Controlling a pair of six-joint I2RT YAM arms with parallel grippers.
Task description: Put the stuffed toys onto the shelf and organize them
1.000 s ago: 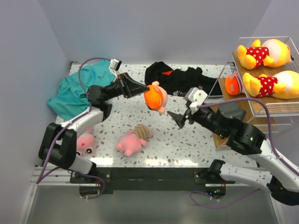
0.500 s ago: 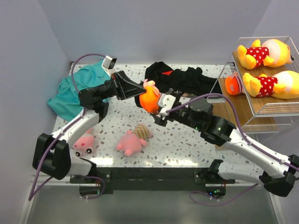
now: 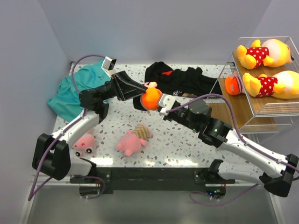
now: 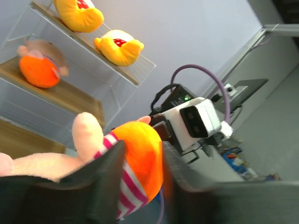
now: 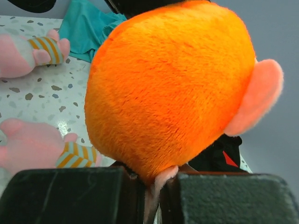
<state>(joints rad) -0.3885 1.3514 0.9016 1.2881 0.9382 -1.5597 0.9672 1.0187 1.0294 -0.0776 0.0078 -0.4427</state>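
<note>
**Two-arm transfer of a plush toy above the tabletop [image 3: 187,140]; overhead and wrist views.**

The shelf [image 3: 237,109], a white wire frame with light wooden boards, stands at the right edge of the tabletop. Its top tier holds two yellow bears in red, white-dotted tops, lying side by side with their heads to the right: the far bear [image 3: 264,52] and the near bear [image 3: 273,84]. The tier below holds one orange-headed toy [image 3: 233,84] at its left end.

The held toy [image 3: 151,98] has an orange head, pink ears and a pink-and-white striped top. It hangs in the air over the middle of the tabletop, between the two tools and well apart from the shelf.

The right tool [image 5: 152,186] is closed narrow on a small pink plush part just under the orange head, which bulges above its black fingers. The left tool [image 4: 142,163] stands partly parted around the toy. The striped body lies against one finger, and a thin dark gap shows between the head and the other finger.

Loose on the tabletop:
- A striped pink toy [image 3: 133,138] lies near the front centre.
- A pink pig [image 3: 85,142] lies at the front left, just beside the left arm.
- A teal shirt [image 3: 77,91] is crumpled at the far left.
- A black garment [image 3: 182,79] with a red mark is spread along the far edge, behind the tools.
</note>
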